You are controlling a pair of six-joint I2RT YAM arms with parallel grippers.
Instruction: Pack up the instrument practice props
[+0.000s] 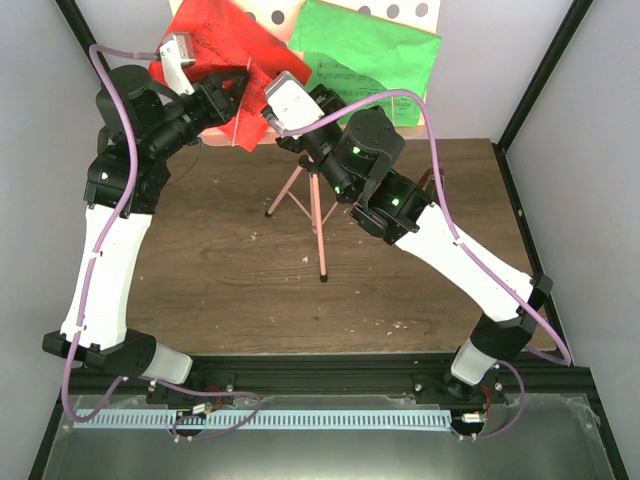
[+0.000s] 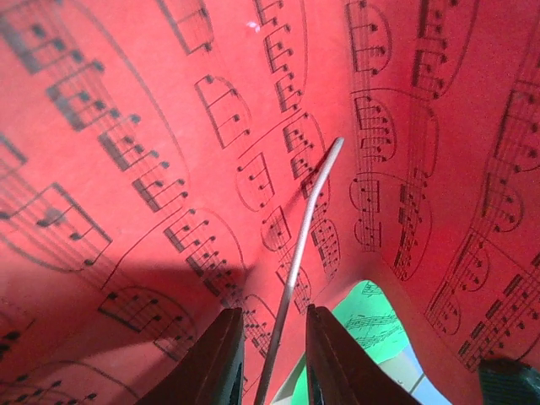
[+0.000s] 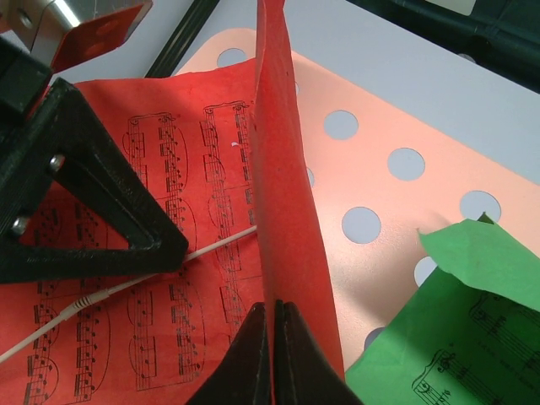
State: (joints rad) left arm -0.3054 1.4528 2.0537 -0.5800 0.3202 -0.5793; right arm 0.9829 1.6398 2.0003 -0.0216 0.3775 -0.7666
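Note:
The red music sheet (image 1: 215, 45) and the green music sheet (image 1: 370, 50) lie on the desk (image 3: 418, 215) of the pink music stand, whose tripod legs (image 1: 312, 205) stand mid-table. My right gripper (image 3: 274, 308) is shut on a raised fold of the red music sheet (image 3: 287, 194). My left gripper (image 2: 274, 316) hovers over the same sheet, jaws a little apart. A thin white wire (image 2: 308, 211) runs between them, touching neither finger. One left finger (image 3: 110, 211) shows in the right wrist view, beside that wire (image 3: 219, 240).
The brown wooden tabletop (image 1: 220, 260) lies below the stand. Black frame posts (image 1: 540, 75) and pale enclosure walls close in both sides. Purple cables (image 1: 440, 150) loop off both arms.

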